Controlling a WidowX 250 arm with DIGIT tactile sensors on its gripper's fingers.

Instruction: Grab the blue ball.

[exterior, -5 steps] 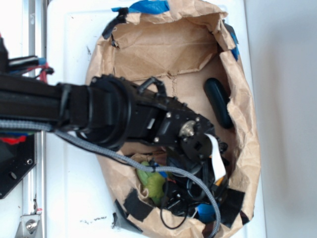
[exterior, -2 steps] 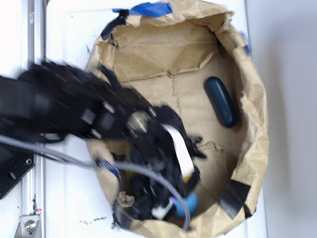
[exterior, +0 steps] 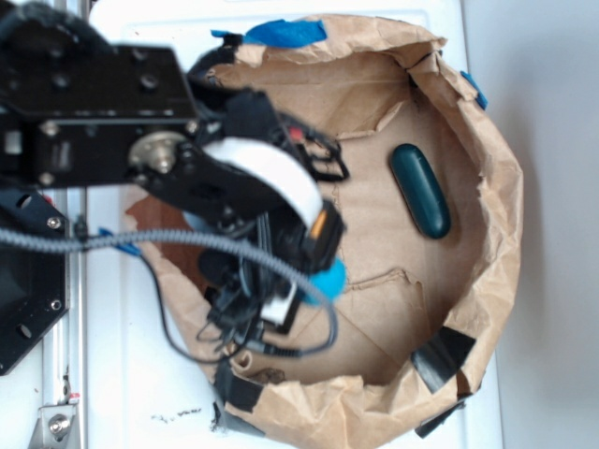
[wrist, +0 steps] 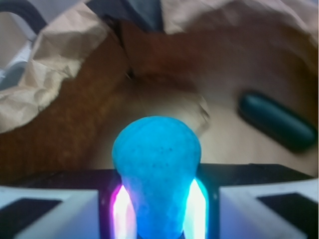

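Blue ball (wrist: 155,164): pinched between closed fingers (wrist: 122,209), now lifted off paper bag (exterior: 487,243) floor since a second ago; grab apparently done.

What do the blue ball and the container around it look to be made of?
Blue ball: likely soft foam or rubber, matte and finely speckled, squeezed narrow where the pincer clamps it. Container: crumpled brown paper, creased and torn, patched with tape.

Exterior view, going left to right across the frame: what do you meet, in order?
Robot arm body → gripper clamping the blue ball → dark teal capsule → right wall of the paper bag.
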